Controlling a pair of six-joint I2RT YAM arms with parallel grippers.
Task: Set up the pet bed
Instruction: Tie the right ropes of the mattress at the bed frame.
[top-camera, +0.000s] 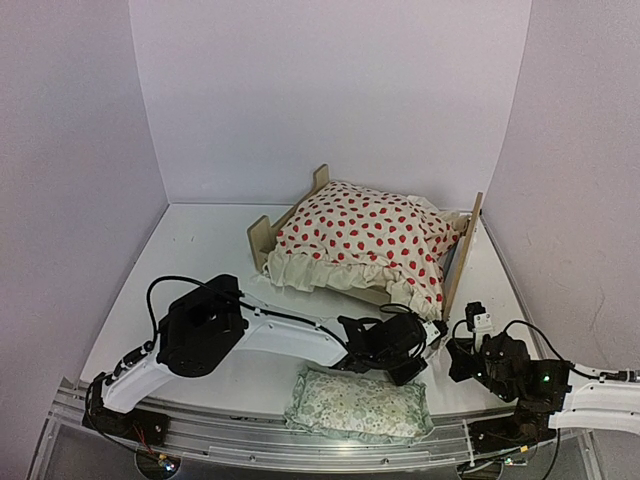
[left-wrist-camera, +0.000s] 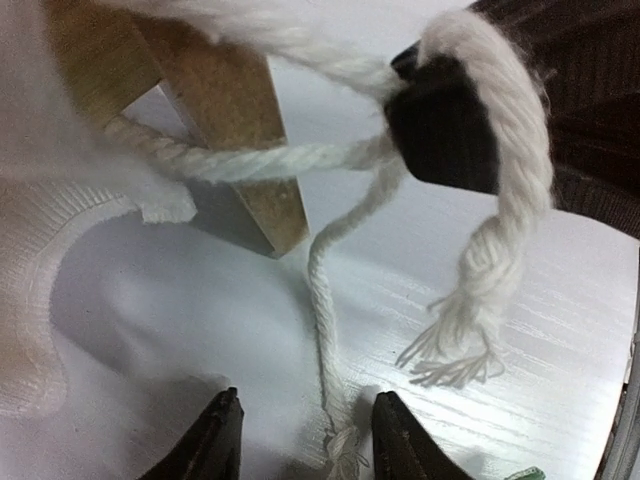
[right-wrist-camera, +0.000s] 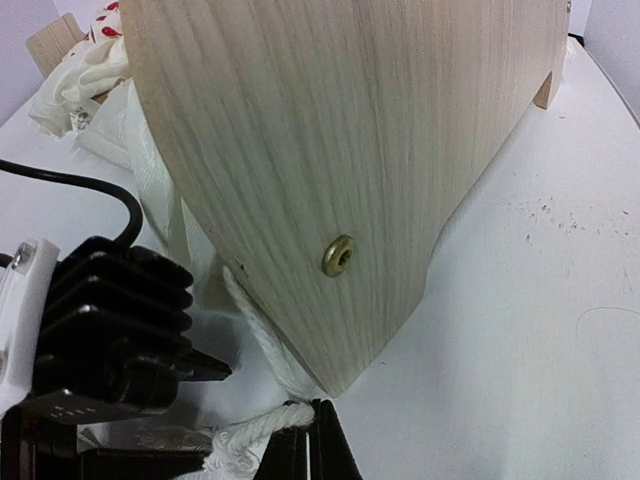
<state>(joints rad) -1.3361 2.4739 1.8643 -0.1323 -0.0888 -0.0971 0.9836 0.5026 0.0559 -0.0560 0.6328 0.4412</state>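
Two grippers meet at the near right leg of the bed; it sits mid-table beyond them, long axis left to right; left gripper half open astride a loose cord, holding nothing; right gripper pinched on a second cord.

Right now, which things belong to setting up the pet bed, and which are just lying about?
In the job: pet bed; white cord at its leg; red-dotted cushion, resting on the bed; left claw; right claw.
Lying about: green floral pillow, untouched near the arms' bases.
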